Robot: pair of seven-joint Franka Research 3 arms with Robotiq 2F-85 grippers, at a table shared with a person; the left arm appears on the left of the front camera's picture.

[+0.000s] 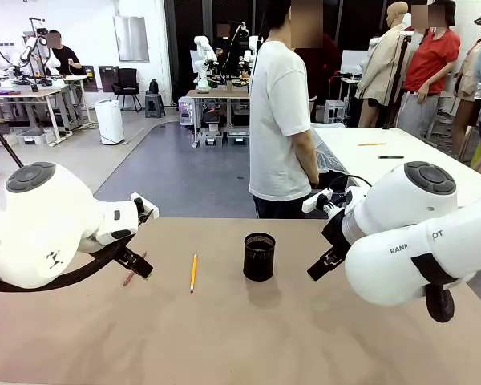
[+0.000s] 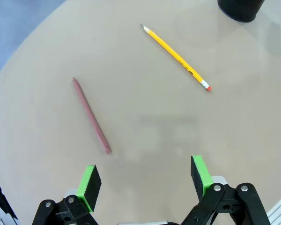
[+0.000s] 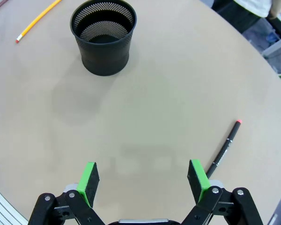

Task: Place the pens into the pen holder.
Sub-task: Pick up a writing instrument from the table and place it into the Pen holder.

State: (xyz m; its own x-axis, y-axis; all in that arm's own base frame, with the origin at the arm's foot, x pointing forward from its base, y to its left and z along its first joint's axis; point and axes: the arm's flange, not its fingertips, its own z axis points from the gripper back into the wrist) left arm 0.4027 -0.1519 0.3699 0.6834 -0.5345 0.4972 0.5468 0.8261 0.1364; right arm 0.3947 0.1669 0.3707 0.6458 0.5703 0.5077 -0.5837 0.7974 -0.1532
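A small black wire-mesh pen holder [image 1: 259, 257] with a solid rim stands upright near the middle of the tan desk [image 1: 224, 345], a little closer to its far edge. It looks empty in the right wrist view.

A yellow pencil [image 1: 193, 272] with a pink eraser lies flat to the left of the holder, apart from it, running from the near side toward the far edge. A thin reddish-brown pen [image 2: 91, 116] lies farther toward the desk's left edge, well apart from the pencil. In the front view it is partly hidden by the left gripper [image 1: 136, 263].

The left gripper hovers above the desk with its 2 green-padded fingers [image 2: 89, 180] spread wide and nothing between them. In its wrist view the reddish-brown pen lies just ahead of them.

The right gripper [image 3: 143, 179] hangs over bare desk to the right of the holder, its jaws also wide apart and empty. A slim black pen [image 3: 223, 149] with a red tip lies flat beside its right finger, toward the desk's far edge. Its lower end is hidden behind that finger.

A person in a white T-shirt [image 1: 280, 120] stands at the far edge, turned sideways.
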